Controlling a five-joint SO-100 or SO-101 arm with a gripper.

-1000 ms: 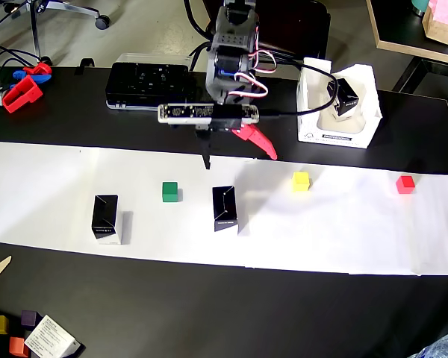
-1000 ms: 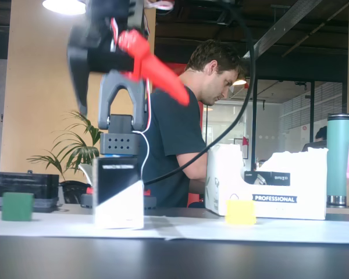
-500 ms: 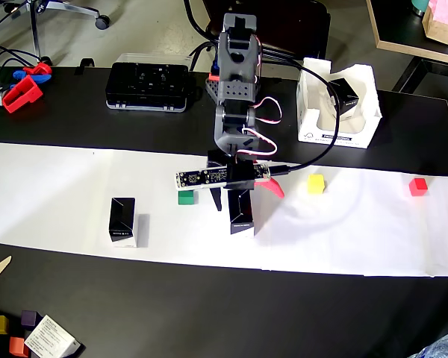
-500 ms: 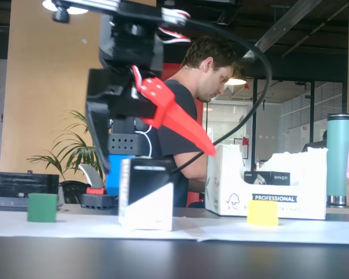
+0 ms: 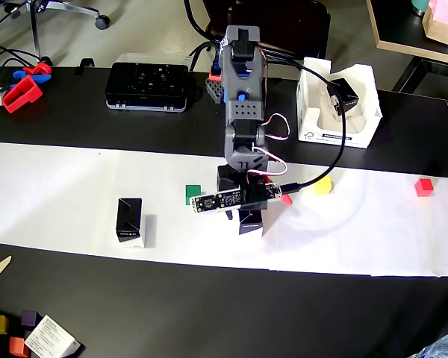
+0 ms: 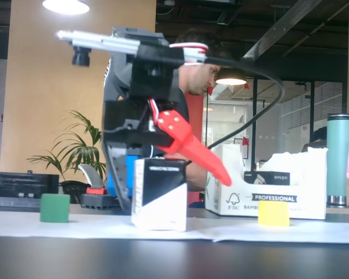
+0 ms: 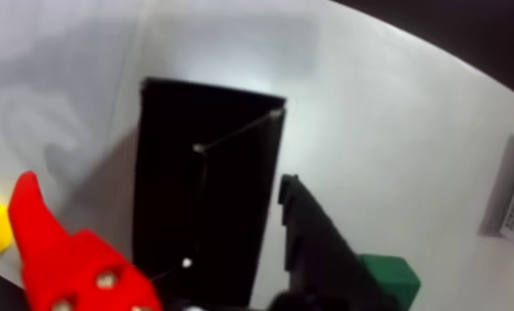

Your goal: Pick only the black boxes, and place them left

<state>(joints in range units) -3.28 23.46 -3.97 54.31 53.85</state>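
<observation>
The arm reached out over the white paper strip [image 5: 60, 186] that ran across the black bench [image 5: 209, 306], and its gripper [image 5: 255, 211] hung spread wide around the middle black box [image 6: 160, 195], the red finger [image 6: 189, 142] on one side and the black finger [image 7: 314, 240] on the other; in the wrist view neither finger pressed on the carton, so nothing was grasped. That box stood upright on the paper, directly under the gripper. Seen from overhead, the green cube [image 5: 193, 194] sat just left of this box, and the second black box [image 5: 130, 221] stood upright well to the left of it, also on the paper. The yellow cube [image 5: 323, 184] lay to the right of the middle box, and the red cube [image 5: 423, 186] sat far beyond that, near the strip's right end. Behind the box, off the paper, a flat black device with buttons [image 5: 148, 76] rested to the left of the arm's base and an open white carton [image 5: 340, 112] to the right.
</observation>
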